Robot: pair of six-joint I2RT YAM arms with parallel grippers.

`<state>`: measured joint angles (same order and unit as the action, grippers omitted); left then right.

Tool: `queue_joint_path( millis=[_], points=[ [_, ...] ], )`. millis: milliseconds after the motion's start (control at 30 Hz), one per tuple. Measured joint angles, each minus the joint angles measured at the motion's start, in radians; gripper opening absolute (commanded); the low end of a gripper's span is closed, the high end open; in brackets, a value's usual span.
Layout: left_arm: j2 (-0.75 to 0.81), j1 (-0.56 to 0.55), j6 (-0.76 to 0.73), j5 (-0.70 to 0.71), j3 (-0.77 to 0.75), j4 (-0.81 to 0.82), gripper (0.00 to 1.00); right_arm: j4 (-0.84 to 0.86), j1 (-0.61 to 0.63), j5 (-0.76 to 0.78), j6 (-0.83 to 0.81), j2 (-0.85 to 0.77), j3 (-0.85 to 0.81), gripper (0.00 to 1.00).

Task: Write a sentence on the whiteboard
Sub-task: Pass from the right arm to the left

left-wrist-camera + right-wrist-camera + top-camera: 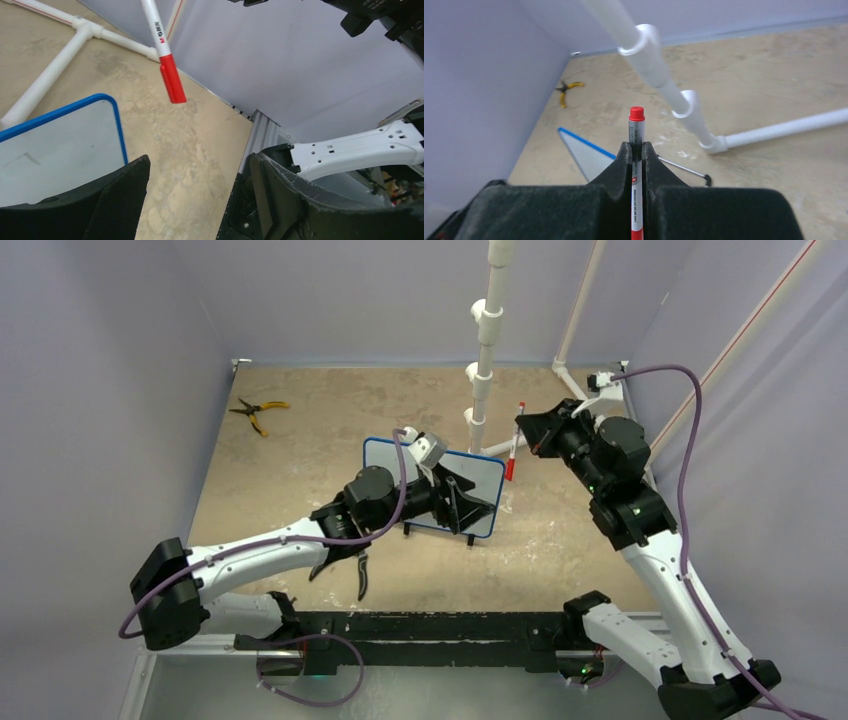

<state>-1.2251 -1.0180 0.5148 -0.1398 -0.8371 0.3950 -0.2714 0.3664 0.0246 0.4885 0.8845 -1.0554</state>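
Two arms of mine reach over the table (290,490). My left arm stretches to the right, well above the table. The left gripper (462,502) is spread wide with nothing between its fingers, right at the right end of the whiteboard (395,458), which stands mid-table. My right arm is folded high, its right gripper (524,430) clenched on a red-capped marker (511,455) that hangs cap down just past the board's right edge. From above, my left wrist hides much of the board's face. My left wrist camera catches only one blue corner.
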Motion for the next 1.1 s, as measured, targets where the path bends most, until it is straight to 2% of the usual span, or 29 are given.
queue_joint_path(
  millis=[167, 333, 633, 733, 967, 1100],
  points=[
    [-0.097, -0.013, 0.048, -0.061, -0.011, 0.114, 0.72, 0.092, 0.000, -0.185, 0.001, -0.001, 0.018, 0.00],
    [-0.150, -0.031, 0.059, -0.070, -0.026, 0.135, 0.70, 0.154, 0.000, -0.292, 0.001, -0.002, 0.049, 0.00],
    [-0.175, -0.034, 0.077, -0.035, -0.055, 0.195, 0.43, 0.213, 0.000, -0.385, 0.002, -0.020, 0.091, 0.00],
    [-0.185, -0.034, 0.078, -0.017, -0.056, 0.212, 0.36, 0.233, 0.000, -0.402, 0.001, -0.023, 0.092, 0.00],
    [-0.207, -0.034, 0.090, 0.001, -0.056, 0.233, 0.40, 0.247, 0.000, -0.428, 0.002, -0.033, 0.097, 0.00],
    [-0.207, -0.034, 0.095, 0.011, -0.056, 0.246, 0.35, 0.251, 0.000, -0.436, 0.004, -0.040, 0.098, 0.00]
  ],
)
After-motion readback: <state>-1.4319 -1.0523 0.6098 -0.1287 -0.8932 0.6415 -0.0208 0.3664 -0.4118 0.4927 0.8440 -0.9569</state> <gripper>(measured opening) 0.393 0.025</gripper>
